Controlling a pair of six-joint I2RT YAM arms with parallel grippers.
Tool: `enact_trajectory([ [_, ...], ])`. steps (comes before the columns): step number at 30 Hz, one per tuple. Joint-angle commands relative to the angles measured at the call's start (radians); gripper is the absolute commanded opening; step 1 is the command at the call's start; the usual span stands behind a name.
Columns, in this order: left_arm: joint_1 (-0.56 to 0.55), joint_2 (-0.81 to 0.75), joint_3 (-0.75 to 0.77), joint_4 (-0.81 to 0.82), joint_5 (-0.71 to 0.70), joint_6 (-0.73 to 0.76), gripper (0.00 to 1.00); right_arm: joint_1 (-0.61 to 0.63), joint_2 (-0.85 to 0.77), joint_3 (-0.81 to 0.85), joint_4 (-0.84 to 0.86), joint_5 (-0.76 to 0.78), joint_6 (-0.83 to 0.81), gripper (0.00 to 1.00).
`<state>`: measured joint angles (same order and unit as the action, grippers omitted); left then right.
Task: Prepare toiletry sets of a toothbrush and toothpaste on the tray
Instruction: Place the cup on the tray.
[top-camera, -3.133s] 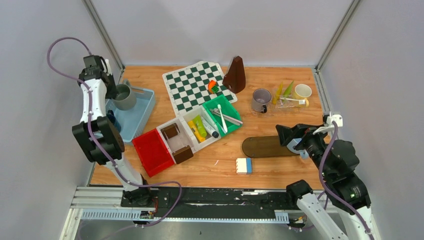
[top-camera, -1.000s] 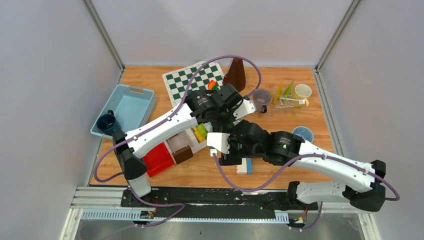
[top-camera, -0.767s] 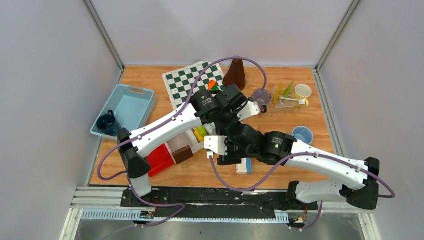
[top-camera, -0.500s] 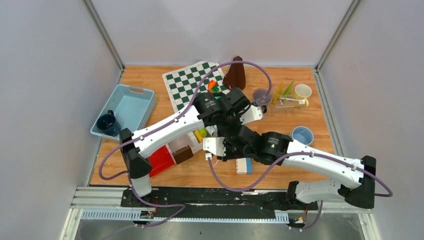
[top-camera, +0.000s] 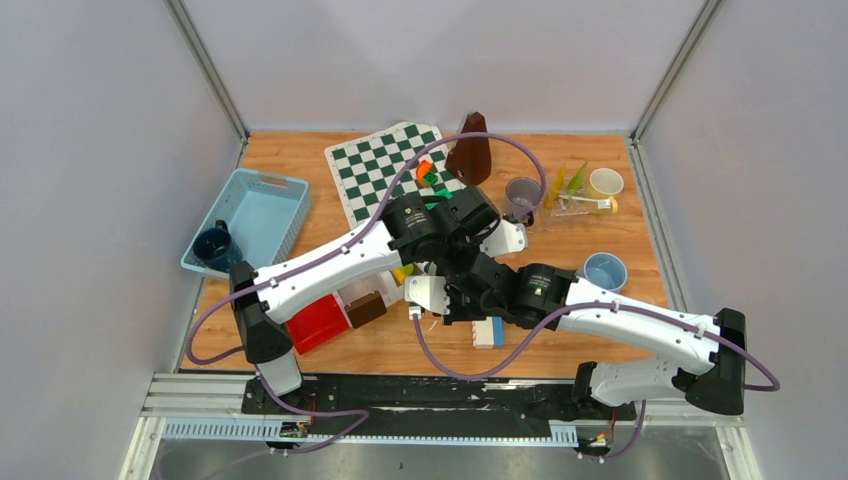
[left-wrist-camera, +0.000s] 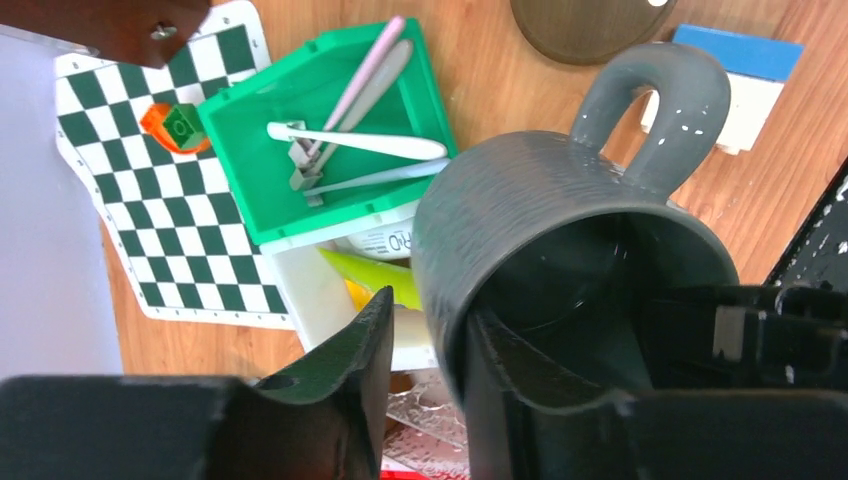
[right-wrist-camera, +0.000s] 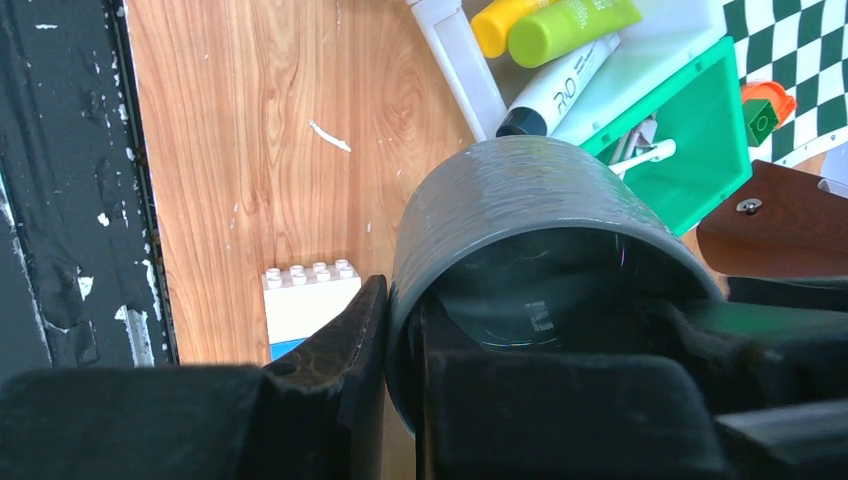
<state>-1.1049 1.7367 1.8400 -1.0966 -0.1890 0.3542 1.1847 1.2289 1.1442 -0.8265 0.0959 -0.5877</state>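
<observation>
Both arms have left the sides of the table (top-camera: 290, 160), where they were three seconds back, and now meet over its middle. The left arm (top-camera: 330, 262) has carried the dark grey mug (left-wrist-camera: 560, 230) away from the blue basket (top-camera: 255, 205), and the right arm (top-camera: 625, 320) has reached in from the right. The mug hangs in the air by the white bin (left-wrist-camera: 320, 290) and near the blue-and-white brick (top-camera: 489, 331). Its mouth is turned to both wrist cameras and its handle (left-wrist-camera: 650, 110) points toward the brick. The right jaws are closed on its rim, one finger (right-wrist-camera: 340, 350) pressed on the outside of the wall and the other inside. The left jaws straddle the rim too but stand open: a gap shows between the outer finger (left-wrist-camera: 350, 360) and the wall. The white bin holds a yellow tube (right-wrist-camera: 505, 18), a green tube (right-wrist-camera: 570, 22) and a white tube (right-wrist-camera: 555, 92). The green bin (left-wrist-camera: 250, 170) beside it holds whitish toothbrushes (left-wrist-camera: 360, 142). The brown tray (left-wrist-camera: 590, 20) lies just past the brick and cannot be made out under the right arm in the top view. A light blue mug (top-camera: 603, 270) stands at the table's right, a pale yellow mug (top-camera: 604, 182) at the back right, and a dark blue mug (top-camera: 212, 246) in the basket.
</observation>
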Motion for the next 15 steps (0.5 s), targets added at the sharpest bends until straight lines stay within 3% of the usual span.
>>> enact_trajectory([
  [1, 0.005, -0.11, -0.004, 0.106, -0.079, 0.029, 0.46, 0.004, -0.012, 0.003, -0.008, 0.005, 0.011, 0.0],
  [9, 0.019, -0.231, -0.08, 0.267, -0.18, 0.036, 0.86, -0.043, -0.041, -0.018, -0.022, 0.01, 0.062, 0.0],
  [15, 0.091, -0.395, -0.159, 0.415, -0.221, -0.027, 0.96, -0.094, -0.051, -0.017, -0.02, 0.003, 0.117, 0.0],
])
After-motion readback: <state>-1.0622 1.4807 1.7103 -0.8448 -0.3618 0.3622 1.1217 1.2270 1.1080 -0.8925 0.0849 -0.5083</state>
